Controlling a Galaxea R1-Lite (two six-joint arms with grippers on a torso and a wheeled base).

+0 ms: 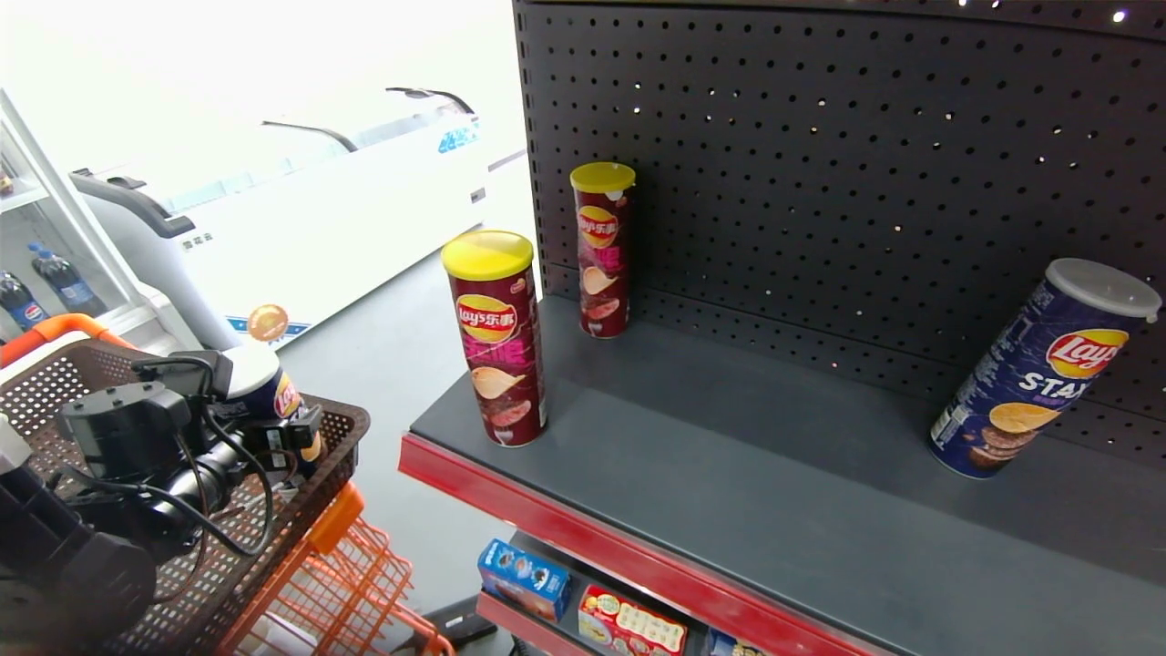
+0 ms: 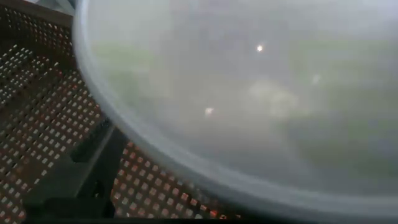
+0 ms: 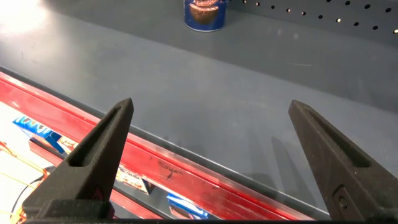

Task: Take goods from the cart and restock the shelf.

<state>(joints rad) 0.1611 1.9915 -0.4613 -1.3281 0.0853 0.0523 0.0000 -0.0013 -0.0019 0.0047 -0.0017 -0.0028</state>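
The left gripper [image 1: 284, 425] sits over the brown basket [image 1: 346, 430] of the cart [image 1: 364, 565] at the near left, its fingers wide open by a blue chip can [image 1: 271, 387] with a white lid. The right gripper [image 3: 210, 106] hangs over the near red edge of the shelf [image 1: 729, 474], its jaws wide apart and holding nothing. On the shelf's left side stand a near red can [image 1: 496, 337] and a far red can [image 1: 601, 251]. A second blue can [image 1: 1038, 374] stands near the pegboard [image 1: 820, 137] at the far right
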